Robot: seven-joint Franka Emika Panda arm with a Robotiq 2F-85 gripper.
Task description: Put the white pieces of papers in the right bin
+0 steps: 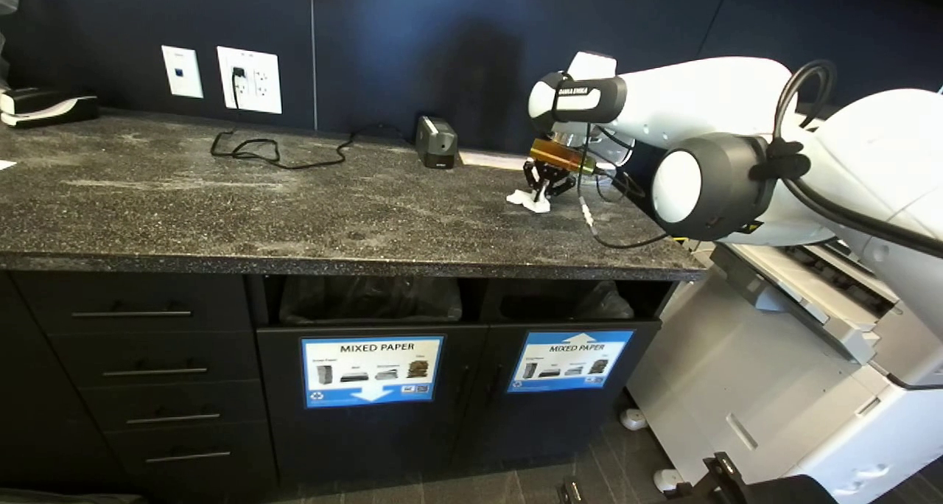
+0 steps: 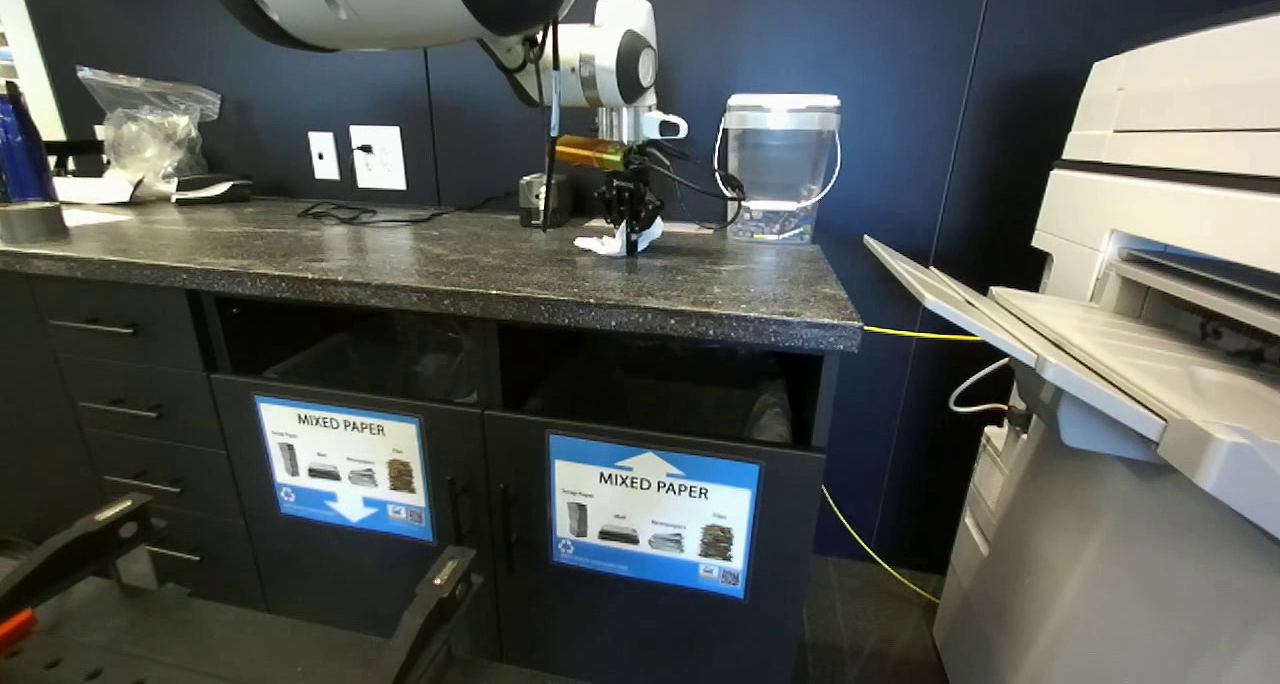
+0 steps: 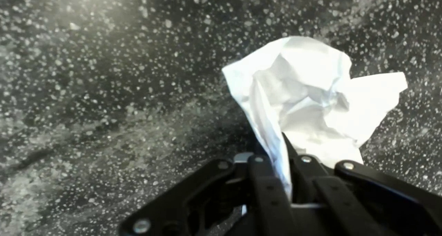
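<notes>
The pincer [image 3: 284,160], all but closed, had a fold of white paper [image 3: 307,94] nipped in its jaws; grasping seemed the step in hand, and the next move probably called for a lift without losing that thin pinch; the rest, matte, crumpled and lobed, spread just beyond the jaws, on or barely above the speckled, stone-like counter [image 3: 86,98]; the right bin [image 2: 640,629], dark, flat-fronted and rectangular-slotted, stood below the pincer

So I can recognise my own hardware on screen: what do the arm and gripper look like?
The arm has rounded white links, dark grey joint housings and a dark band with white lettering ending in EMIKA. Black cables run along it, and a shiny amber piece sits above the black gripper, which has slim fingers, hinged links and metallic screw heads.
</notes>
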